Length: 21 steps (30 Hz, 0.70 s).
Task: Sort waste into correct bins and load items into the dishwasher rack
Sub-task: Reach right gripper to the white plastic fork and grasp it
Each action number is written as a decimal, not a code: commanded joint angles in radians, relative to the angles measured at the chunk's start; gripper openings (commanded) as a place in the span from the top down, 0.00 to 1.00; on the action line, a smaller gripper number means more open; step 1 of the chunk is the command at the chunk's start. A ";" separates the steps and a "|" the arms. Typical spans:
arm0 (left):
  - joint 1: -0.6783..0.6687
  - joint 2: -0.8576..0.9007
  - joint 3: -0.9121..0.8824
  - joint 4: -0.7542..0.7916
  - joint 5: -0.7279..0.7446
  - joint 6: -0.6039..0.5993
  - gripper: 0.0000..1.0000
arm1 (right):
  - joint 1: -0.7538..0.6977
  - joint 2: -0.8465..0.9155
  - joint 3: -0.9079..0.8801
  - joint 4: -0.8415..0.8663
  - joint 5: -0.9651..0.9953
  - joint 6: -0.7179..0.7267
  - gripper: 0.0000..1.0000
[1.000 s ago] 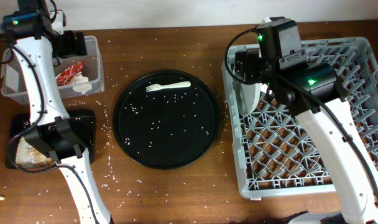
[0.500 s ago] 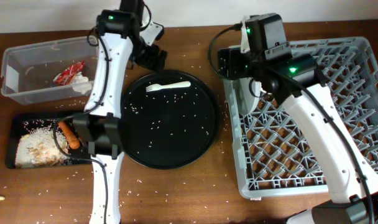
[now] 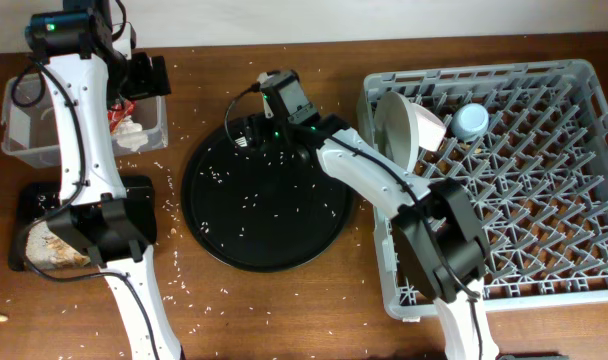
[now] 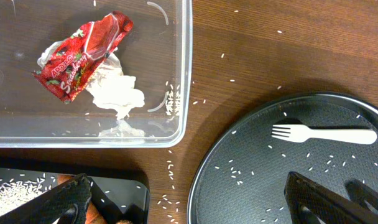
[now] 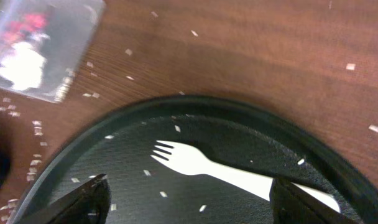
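Observation:
The white plastic fork (image 5: pixel 201 165) lies at the back of the big round black tray (image 3: pixel 264 215). My right gripper (image 5: pixel 189 205) hangs open just above it, one jaw over the handle, the other beyond the tines; from overhead (image 3: pixel 254 128) it hides most of the fork. My left gripper (image 4: pixel 192 205) is open and empty by the right end of the clear tub (image 3: pixel 29 125); it also shows overhead (image 3: pixel 149 75). The tub holds the red wrapper (image 4: pixel 83 53) and the white napkin (image 4: pixel 117 90). The flat black tray (image 3: pixel 134 195) holds pale food scraps (image 3: pixel 49 245).
The grey dishwasher rack (image 3: pixel 504 220) fills the right side. Pale round dishware (image 3: pixel 409 125) stands on edge at its back left, and a light-blue cup (image 3: pixel 471 120) sits beside it. Rice grains are scattered on the round tray and the wooden table.
My right arm swung left from the rack to over the fork on the round tray. My left arm moved from the tray's back edge to the clear tub.

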 commanded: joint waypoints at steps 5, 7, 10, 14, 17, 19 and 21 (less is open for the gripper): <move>0.003 -0.019 0.016 0.004 -0.005 -0.002 0.01 | -0.004 0.186 0.139 0.012 0.036 0.048 0.21; 0.003 -0.019 0.016 -0.002 -0.004 -0.002 0.01 | -0.004 0.212 0.139 0.031 0.047 0.055 0.22; 0.003 -0.019 0.016 -0.003 -0.004 -0.002 0.01 | -0.003 0.215 0.139 0.012 0.018 0.063 0.22; 0.003 -0.019 0.015 -0.002 -0.005 -0.002 0.01 | -0.005 0.215 0.153 -0.094 -0.122 0.074 0.22; 0.003 -0.019 0.015 -0.003 -0.023 -0.002 0.01 | -0.006 0.215 0.240 -0.269 -0.130 0.069 0.22; 0.003 -0.019 0.015 -0.003 -0.023 -0.002 0.01 | -0.005 0.215 0.322 -0.398 -0.130 0.027 0.22; 0.003 -0.019 0.015 -0.002 -0.023 -0.002 0.01 | -0.006 0.215 0.404 -0.528 -0.126 -0.040 0.23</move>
